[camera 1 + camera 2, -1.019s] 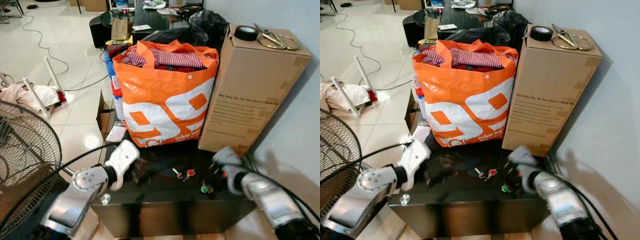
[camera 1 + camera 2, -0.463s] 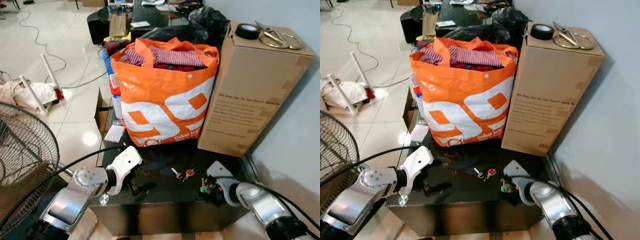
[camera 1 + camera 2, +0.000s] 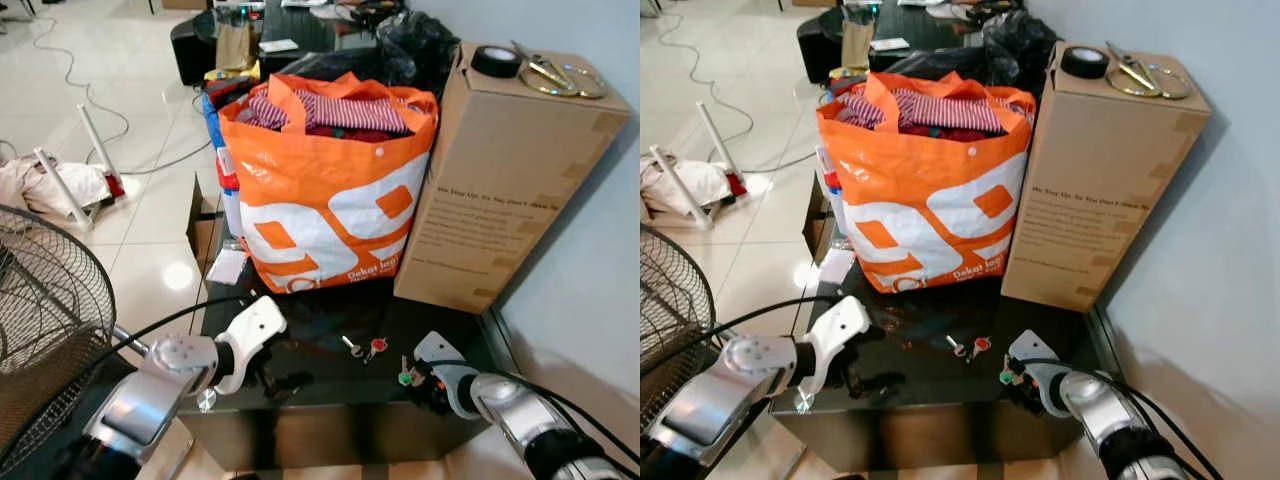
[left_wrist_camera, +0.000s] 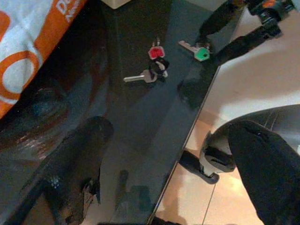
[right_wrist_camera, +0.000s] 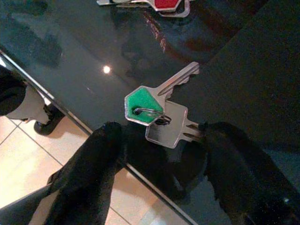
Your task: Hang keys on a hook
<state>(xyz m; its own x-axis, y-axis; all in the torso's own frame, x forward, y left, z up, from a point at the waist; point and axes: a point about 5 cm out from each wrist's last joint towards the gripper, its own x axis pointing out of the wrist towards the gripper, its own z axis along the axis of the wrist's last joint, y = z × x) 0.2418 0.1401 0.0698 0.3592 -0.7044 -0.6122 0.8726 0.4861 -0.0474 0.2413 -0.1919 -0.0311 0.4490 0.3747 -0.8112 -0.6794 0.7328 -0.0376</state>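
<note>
Green-capped keys [image 5: 152,115] lie flat on the dark glass tabletop [image 5: 262,70], bracketed between the spread fingers of the right hand [image 5: 161,152], untouched. The pick-up is judged under way; closing and lifting are called for. The left hand [image 4: 183,154] is held open nearby.

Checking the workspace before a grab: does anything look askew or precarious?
The green-capped key pair lies a little way in from the edge of the black glass table, between the open right gripper's fingers, and isn't about to slip off.
</note>
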